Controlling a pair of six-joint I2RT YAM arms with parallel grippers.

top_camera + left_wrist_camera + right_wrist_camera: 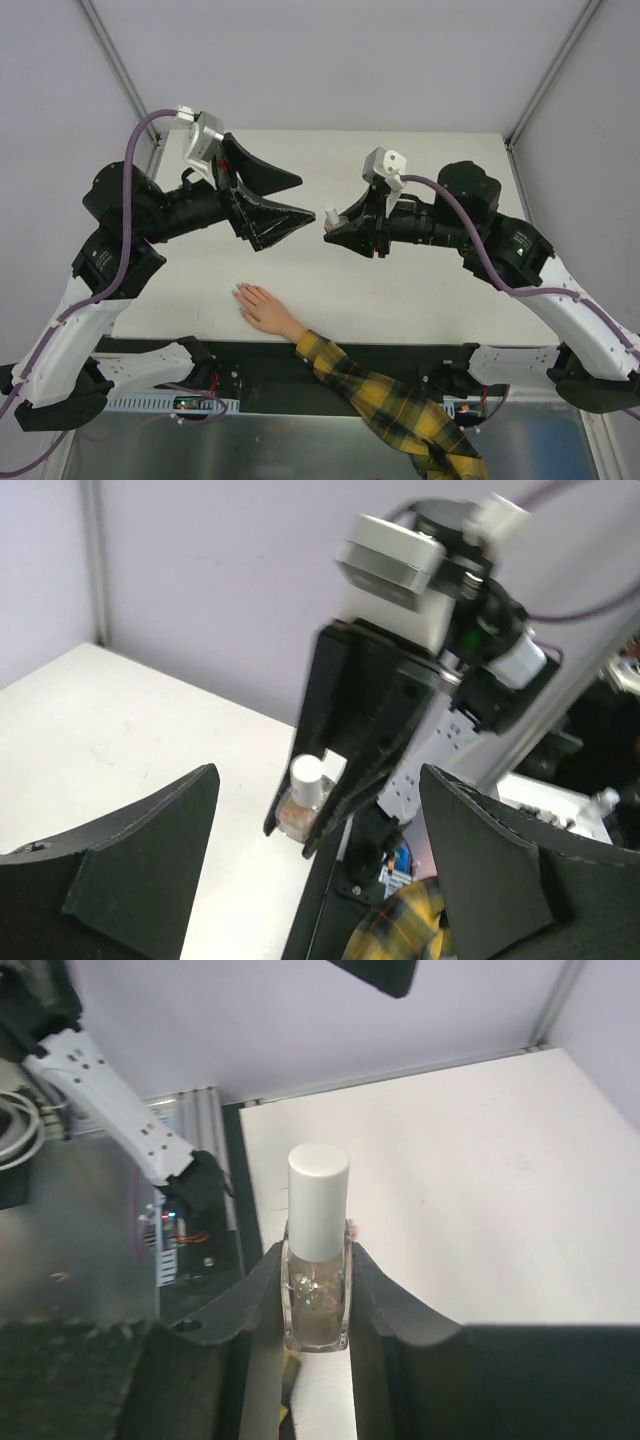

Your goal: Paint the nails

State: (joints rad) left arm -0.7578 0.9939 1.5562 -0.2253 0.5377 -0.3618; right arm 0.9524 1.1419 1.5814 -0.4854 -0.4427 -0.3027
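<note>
While the capped polish bottle is being clamped by the right gripper, the left gripper is being held wide apart just beside its cap. The nails are lying pale on the person's hand near the front edge of the table, apart from the 2 claws; uncapping and brushing are being judged outstanding.

A clear bottle with 1 white cap stands upright between my right fingers; the white table lies below them.
</note>
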